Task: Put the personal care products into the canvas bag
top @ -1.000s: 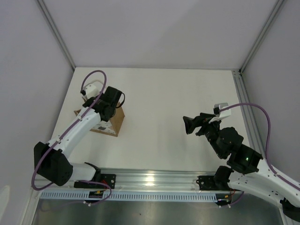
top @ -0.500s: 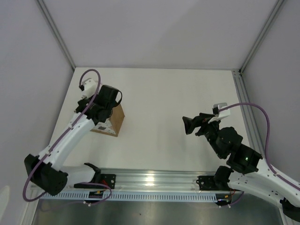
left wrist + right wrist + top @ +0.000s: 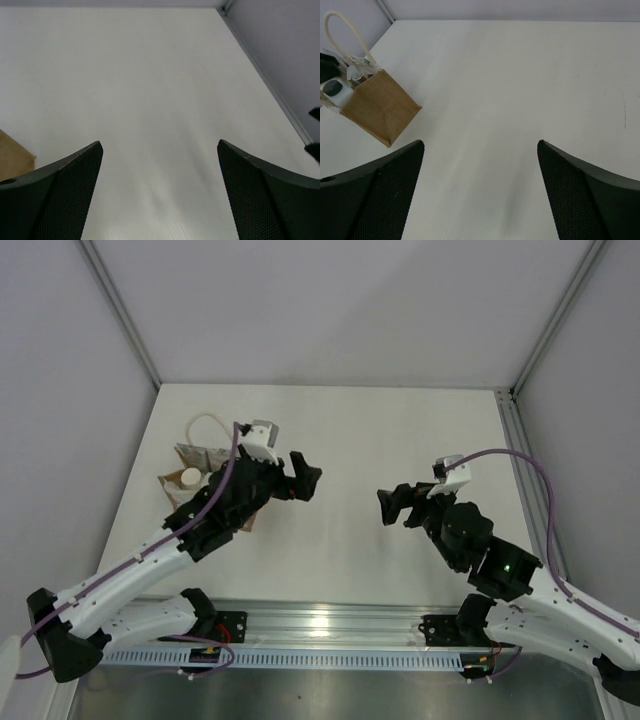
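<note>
Left gripper [image 3: 159, 150] is seen spread wide, nothing pinched, just at 3 o'clock of the canvas bag [image 3: 381, 111]. Right gripper [image 3: 480, 147] is likewise spread and empty, facing it near mid-table. Bag is located at 9 o'clock on the table [image 3: 400, 430]; a cream cap [image 3: 190, 478] and a dark cap [image 3: 332, 89] are visible in its mouth.

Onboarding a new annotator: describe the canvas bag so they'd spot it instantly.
On the white table, look to the left side. The canvas bag sits there, tan-brown, a cream rope handle looping above it. It's the only brown thing, bottle caps showing in its mouth.
</note>
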